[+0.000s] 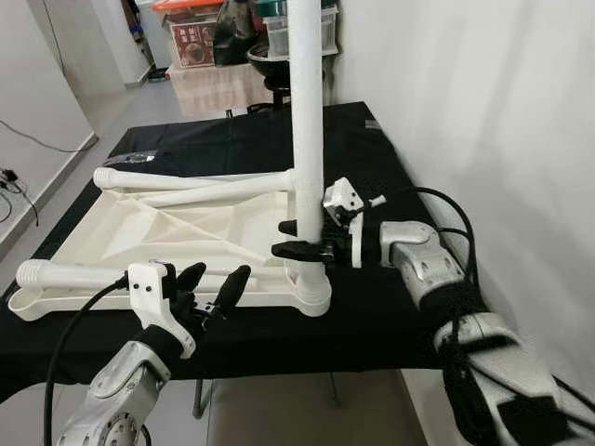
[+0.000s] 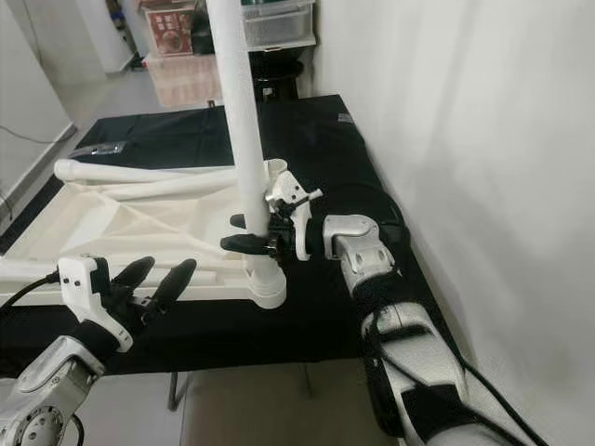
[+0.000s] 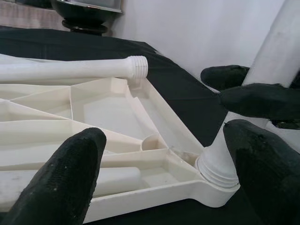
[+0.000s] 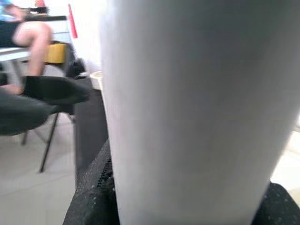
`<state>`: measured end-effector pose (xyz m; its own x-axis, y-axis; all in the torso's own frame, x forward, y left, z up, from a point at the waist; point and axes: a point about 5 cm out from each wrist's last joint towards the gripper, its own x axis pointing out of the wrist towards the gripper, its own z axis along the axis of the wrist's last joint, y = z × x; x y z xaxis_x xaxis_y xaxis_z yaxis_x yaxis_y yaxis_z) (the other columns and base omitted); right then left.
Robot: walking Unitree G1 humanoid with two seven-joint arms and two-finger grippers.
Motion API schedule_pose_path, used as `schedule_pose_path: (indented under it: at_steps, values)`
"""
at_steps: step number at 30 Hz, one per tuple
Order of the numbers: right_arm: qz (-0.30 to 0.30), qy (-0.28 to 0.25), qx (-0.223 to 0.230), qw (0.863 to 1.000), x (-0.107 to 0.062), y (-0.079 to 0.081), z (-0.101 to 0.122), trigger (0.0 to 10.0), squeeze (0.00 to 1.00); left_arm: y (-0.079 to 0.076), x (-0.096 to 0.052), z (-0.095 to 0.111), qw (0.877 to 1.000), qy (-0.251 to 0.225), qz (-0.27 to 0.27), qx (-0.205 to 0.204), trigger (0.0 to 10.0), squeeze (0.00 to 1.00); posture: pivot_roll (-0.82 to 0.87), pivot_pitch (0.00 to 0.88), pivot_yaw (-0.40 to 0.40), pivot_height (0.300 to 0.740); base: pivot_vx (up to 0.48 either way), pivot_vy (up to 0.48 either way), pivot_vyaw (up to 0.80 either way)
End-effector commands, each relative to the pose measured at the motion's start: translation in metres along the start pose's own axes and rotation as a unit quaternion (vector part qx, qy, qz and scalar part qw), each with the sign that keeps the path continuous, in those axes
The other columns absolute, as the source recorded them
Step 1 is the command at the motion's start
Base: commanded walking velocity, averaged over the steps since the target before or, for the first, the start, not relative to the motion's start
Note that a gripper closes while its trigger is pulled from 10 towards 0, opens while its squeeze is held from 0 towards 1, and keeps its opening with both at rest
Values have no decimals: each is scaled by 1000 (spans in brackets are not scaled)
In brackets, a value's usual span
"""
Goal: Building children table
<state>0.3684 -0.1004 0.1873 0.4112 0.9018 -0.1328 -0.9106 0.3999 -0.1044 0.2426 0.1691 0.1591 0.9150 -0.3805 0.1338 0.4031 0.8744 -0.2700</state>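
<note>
Right gripper (image 1: 299, 238): clamped on the upright white plastic table leg (image 1: 308, 139), low on the shaft just above its socket; both black fingers wrap the tube.
Left gripper (image 1: 212, 290): fingers spread apart, holding nothing, hovering at the near edge of the desk just in front of the tabletop's rim.
Upright leg: a smooth, round, rigid tube, standing vertical in the near right corner socket (image 1: 312, 295) of the tabletop; the threaded collar at its base shows in the left wrist view.
Tabletop: an upside-down white moulded plastic tabletop (image 1: 158, 232) with raised stiffening ribs on its underside, lying flat on the black cloth-covered desk (image 1: 372, 316).
Other legs: a loose white plastic leg with a ribbed screw end (image 1: 56, 274) lies across the near side; two more white legs (image 1: 186, 181) lie along the far side.
Handling: likely light and stiff, but the glossy tube looks slippery, so a low grip close to the socket seems best for turning it home; the tabletop may slide or spin on the cloth unless braced by its rim.
Surroundings: plain white wall (image 1: 483, 111) to the right.
</note>
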Motion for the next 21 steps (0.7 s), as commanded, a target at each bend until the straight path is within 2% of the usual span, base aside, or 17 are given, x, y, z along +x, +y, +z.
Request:
schedule_pose_path:
  at_steps: [1,2,3,4,7,8,10,11,12,13,14,15,16,17,19,20,21]
  values:
    - [-70,56,21,996,-2,0,-21,0,0,4,-3,-1,1000,7,9,1,10000,0,-43,43,53,740,0,0,0]
    - [-167,66,39,983,5,1,-26,0,0,5,-4,0,1000,7,10,2,10000,0,-50,49,63,740,0,0,0]
    - [-281,56,90,954,9,14,-32,0,0,6,-4,1,1000,6,10,2,10000,0,-53,56,83,740,0,0,0]
    - [-311,65,78,945,14,33,-34,0,0,7,-4,1,1000,8,10,4,10000,0,-51,56,94,740,0,0,0]
    - [-281,51,58,956,25,47,-27,0,0,8,-3,0,1000,12,9,4,10000,0,-56,42,102,740,0,0,0]
    - [-282,54,37,957,27,38,-26,0,0,7,-3,0,1000,13,7,2,10000,0,-48,43,92,740,0,0,0]
    - [-282,54,37,957,27,38,-26,0,0,7,-3,0,1000,13,7,2,10000,0,-48,43,92,740,0,0,0]
    - [-305,58,34,950,27,21,-24,0,0,7,-2,-1,1000,14,4,0,10000,0,-46,41,88,740,0,0,0]
    - [-305,58,34,950,27,21,-24,0,0,7,-2,-1,1000,14,4,0,10000,0,-46,41,88,740,0,0,0]
    - [-297,57,33,953,30,18,-21,10000,0,7,-2,0,1000,10,9,1,10000,0,-42,37,88,740,0,0,0]
    - [-297,57,33,953,30,18,-21,10000,0,7,-2,0,1000,10,9,1,10000,0,-42,37,88,740,0,0,0]
    - [-278,45,38,959,33,19,-17,10000,463,8,-2,1,1000,8,13,3,10000,0,-42,37,88,740,0,0,0]
    - [-264,37,40,963,34,19,-14,10000,1000,8,-2,1,1000,6,16,3,10000,0,-37,36,88,740,0,0,0]
    - [-264,37,40,963,34,19,-14,10000,1000,8,-2,1,1000,6,16,3,10000,0,-37,36,88,740,0,0,0]
    - [-168,-14,25,985,39,26,3,10000,1000,9,-1,0,1000,8,13,3,10000,0,-40,33,90,740,0,0,0]
    - [-168,-14,25,985,39,26,3,10000,1000,9,-1,0,1000,8,13,3,10000,0,-40,33,90,740,0,0,0]
    - [-118,-24,15,993,39,28,6,10000,1000,9,-1,0,1000,9,12,3,10000,0,-44,29,92,740,0,0,0]
